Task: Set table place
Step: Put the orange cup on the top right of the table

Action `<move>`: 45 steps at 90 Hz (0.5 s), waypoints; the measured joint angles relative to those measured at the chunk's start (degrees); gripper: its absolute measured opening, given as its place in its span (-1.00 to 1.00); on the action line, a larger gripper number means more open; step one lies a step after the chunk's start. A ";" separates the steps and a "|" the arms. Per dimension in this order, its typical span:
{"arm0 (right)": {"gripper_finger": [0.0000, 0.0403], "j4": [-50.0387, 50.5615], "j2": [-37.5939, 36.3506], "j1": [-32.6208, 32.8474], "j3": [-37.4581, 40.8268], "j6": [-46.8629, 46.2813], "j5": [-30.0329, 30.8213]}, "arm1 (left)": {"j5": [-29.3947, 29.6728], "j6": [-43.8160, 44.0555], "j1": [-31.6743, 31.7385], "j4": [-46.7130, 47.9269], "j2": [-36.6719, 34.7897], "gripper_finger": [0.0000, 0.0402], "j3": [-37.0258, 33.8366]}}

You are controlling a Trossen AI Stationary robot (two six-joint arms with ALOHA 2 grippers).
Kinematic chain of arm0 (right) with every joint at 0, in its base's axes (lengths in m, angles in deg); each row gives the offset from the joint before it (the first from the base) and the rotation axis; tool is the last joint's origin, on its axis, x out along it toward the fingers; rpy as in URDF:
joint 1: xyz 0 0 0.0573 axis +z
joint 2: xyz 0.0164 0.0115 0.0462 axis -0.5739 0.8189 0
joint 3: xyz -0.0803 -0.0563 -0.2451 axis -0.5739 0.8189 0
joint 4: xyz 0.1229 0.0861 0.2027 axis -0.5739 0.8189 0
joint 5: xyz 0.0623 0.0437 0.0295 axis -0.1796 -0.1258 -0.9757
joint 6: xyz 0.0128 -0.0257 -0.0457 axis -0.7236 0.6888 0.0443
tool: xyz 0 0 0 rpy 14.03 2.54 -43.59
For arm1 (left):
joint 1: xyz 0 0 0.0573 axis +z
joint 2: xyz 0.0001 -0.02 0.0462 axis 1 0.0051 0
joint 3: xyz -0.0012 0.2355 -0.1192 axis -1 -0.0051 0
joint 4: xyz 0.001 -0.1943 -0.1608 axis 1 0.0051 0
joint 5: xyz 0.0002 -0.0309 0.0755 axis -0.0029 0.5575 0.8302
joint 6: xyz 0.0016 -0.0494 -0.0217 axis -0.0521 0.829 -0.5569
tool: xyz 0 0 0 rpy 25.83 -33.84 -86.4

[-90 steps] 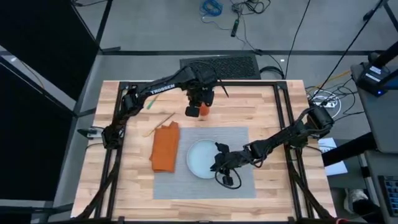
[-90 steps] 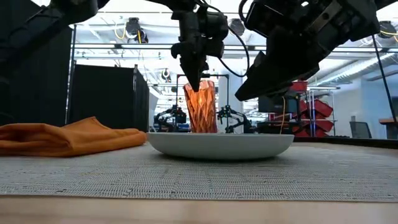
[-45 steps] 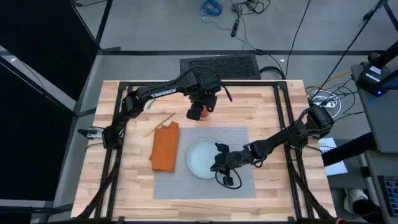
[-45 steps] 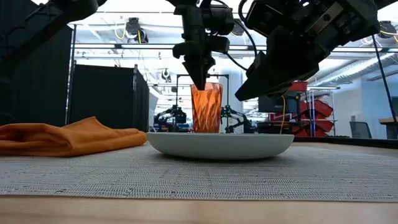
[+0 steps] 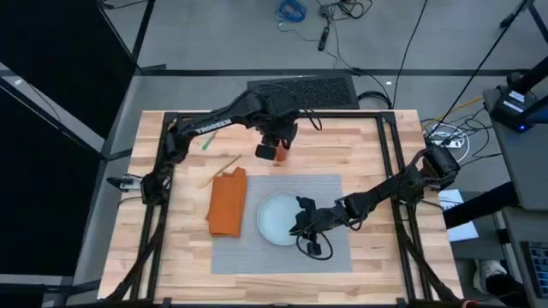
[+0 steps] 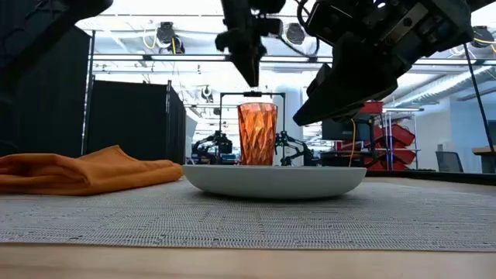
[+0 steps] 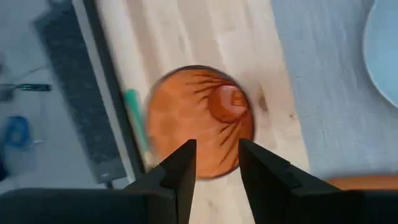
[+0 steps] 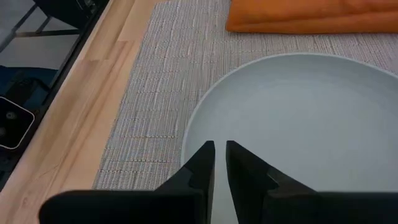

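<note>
TROSSEN lettering ran along the left arm. Left gripper (image 5: pixel 274 145) hovered jaws spread above one orange cup (image 6: pixel 257 133), upper centre of the bench (image 5: pixel 368 145). Right gripper (image 8: pixel 219 163), jaws nearly together, sat over one plate (image 5: pixel 276 219) on the placemat (image 5: pixel 330 192), beside one napkin (image 5: pixel 227 202).

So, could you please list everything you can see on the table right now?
table: one, light wood, black frame.
placemat: one, grey, table centre.
plate: one, pale blue-white, on the placemat.
napkin: one, orange, over the placemat's left edge.
cup: one, orange faceted, upright on bare wood beyond the placemat.
chopsticks: pale wood, beside the napkin.
left gripper: above the cup, jaws apart.
right gripper: over the plate's rim, jaws nearly together.
</note>
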 joint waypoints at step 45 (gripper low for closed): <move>-0.87 20.60 -24.70 -8.99 -2.60 5.31 -0.01 | 3.55 19.46 -2.97 9.44 -11.29 -0.47 -0.22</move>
